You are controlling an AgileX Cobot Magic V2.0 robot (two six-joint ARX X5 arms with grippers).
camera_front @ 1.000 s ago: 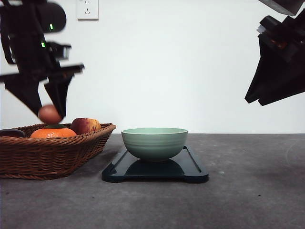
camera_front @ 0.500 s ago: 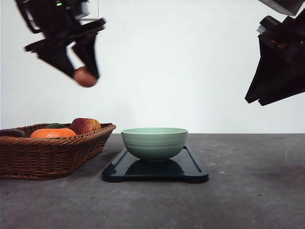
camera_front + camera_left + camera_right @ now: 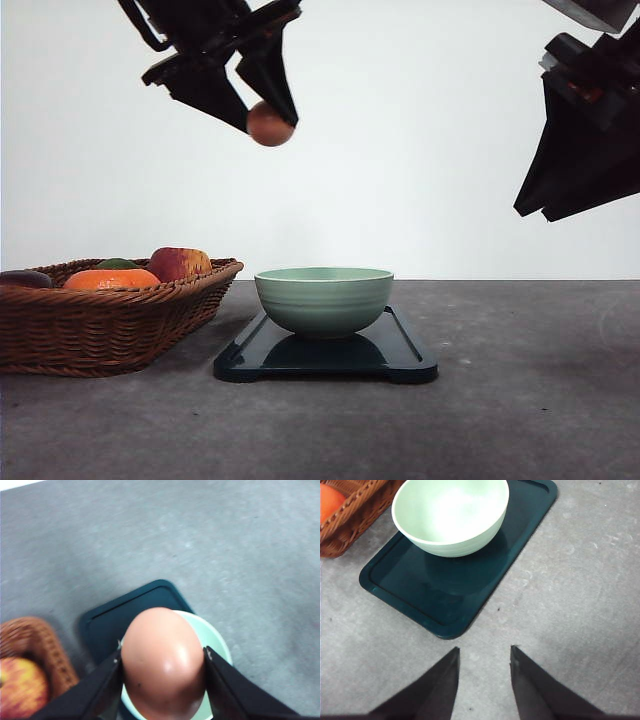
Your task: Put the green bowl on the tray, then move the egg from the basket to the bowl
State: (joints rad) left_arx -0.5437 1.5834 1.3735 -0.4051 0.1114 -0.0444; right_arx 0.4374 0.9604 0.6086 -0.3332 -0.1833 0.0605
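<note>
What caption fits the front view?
Left gripper carries a brown egg high above the pale green ceramic bowl on the dark tray.

Orange, red apple, dark green fruit heaped together; grey tabletop; white wall.

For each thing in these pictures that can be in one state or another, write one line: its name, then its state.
Left gripper: shut on the egg, raised high above the table.
Egg: held in the air, clear of the basket, not yet in the bowl.
Green bowl: upright on the tray, empty.
Tray: flat on the table, carrying the bowl.
Basket: on the table, holding fruit.
Right gripper: open, holding nothing, raised off the table.
</note>
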